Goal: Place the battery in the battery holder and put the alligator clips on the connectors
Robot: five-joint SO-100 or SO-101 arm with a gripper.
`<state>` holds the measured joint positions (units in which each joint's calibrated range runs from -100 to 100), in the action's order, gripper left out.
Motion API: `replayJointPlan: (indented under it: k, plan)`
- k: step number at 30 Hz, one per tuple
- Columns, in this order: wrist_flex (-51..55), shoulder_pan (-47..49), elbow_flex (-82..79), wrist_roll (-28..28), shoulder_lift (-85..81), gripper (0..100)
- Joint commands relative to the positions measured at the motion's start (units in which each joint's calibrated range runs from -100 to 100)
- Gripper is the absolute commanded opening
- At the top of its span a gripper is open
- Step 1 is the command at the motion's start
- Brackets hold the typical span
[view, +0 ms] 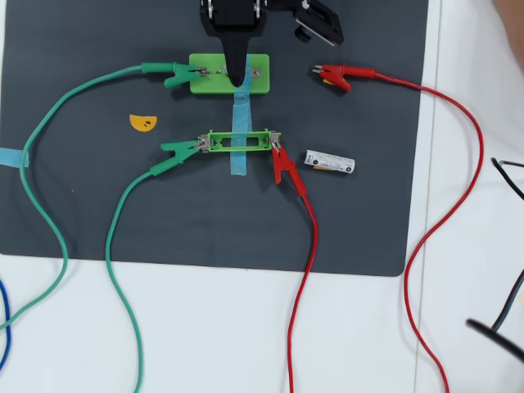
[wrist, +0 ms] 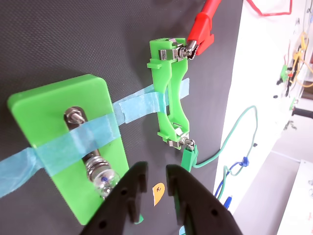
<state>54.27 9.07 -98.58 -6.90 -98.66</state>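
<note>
The battery [view: 330, 162] lies loose at centre right of the overhead view, just beside the empty holder [view: 238, 142]. The hand [wrist: 155, 179], narrowly parted and holding nothing, hovers over the bulb block [view: 229, 74]. Light, rigid, smooth and prone to roll, the battery is probably best pinched mid-barrel.

Overhead view: gripper [view: 235, 80] over bulb block [view: 229, 74], jaw state not visible. Green clip [view: 176, 75] on block's left tab; red clip [view: 337, 75] loose to its right. Battery holder [view: 239, 142] empty, green clip [view: 182, 148] left, red clip [view: 283, 166] right. Battery [view: 330, 162] lies just right of holder on dark mat [view: 98, 205].
</note>
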Motion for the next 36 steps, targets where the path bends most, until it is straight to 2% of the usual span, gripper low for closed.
replayJointPlan:
  k: [1, 36]
  plan:
    - [-1.0, -0.4, -0.6, -0.2, -0.5, 2]
    - [-1.0, 0.2, -0.6, 0.1, -0.5, 1]
